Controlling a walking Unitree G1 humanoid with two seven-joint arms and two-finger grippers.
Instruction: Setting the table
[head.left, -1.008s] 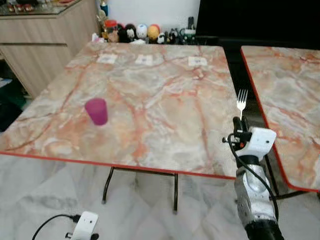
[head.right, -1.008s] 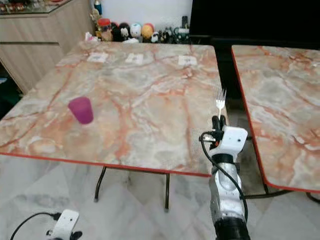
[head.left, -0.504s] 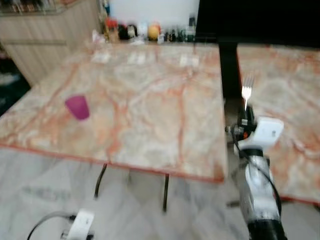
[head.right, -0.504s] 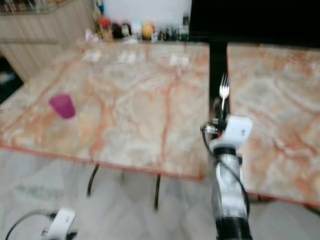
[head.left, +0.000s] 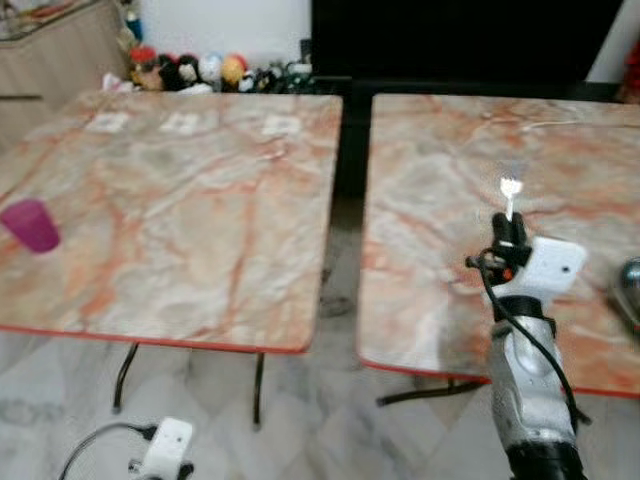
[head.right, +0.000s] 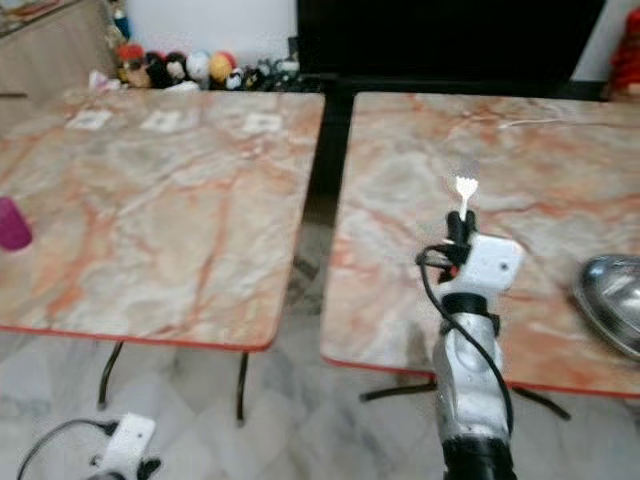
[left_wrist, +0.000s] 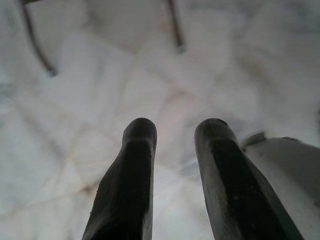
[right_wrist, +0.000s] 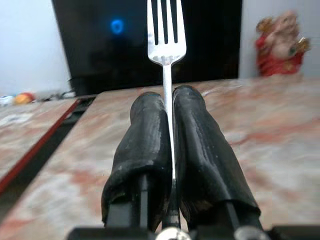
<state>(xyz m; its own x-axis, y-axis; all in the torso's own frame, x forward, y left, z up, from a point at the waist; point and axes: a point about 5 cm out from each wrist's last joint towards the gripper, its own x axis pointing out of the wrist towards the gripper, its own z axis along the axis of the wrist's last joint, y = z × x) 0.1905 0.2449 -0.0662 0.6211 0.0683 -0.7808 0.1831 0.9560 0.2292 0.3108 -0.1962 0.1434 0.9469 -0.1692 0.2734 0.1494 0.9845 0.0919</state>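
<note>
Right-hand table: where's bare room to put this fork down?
The right gripper holds the fork nearly level over the right-hand table. Most of that marble is bare: the whole stretch from its left edge by the gap across to the metal bowl at the right. Only the bowl's side is taken. The left gripper hangs idle over the floor.

Marble tables (head.left: 200, 220) (red-edged), pale floor (head.left: 330, 420)

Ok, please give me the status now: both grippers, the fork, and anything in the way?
Right gripper shut on fork, nearly level, over right table. Left gripper open, low above floor. Metal bowl at table's right edge.
</note>
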